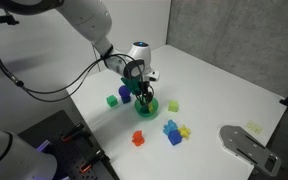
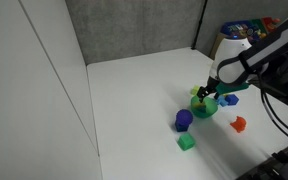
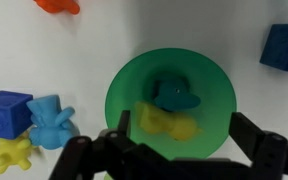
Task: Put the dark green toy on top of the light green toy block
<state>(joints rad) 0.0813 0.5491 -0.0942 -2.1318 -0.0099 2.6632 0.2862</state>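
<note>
The dark green toy (image 3: pixel 174 95) lies in the middle of a round bright green bowl (image 3: pixel 124 80). A blurred yellow toy figure sits right beside it in the bowl. My gripper (image 3: pixel 182 118) is open, just above the bowl, with one finger on each side of these two pieces and touching neither. In both exterior views the gripper (image 1: pixel 144 92) (image 2: pixel 209 92) hangs low over the bowl (image 1: pixel 150 108) (image 2: pixel 208 106). A small pale green piece (image 1: pixel 172 104) also shows beside the bowl.
A mid-green cube (image 1: pixel 112 100) (image 2: pixel 187 143) and a purple-blue block (image 3: pixel 284 45) (image 2: pixel 184 120) lie on one side of the bowl. A red toy (image 1: pixel 139 138), a blue block (image 3: pixel 6 112), a blue toy (image 3: pixel 49 118) and a yellow toy (image 3: pixel 12 152) lie on the other side.
</note>
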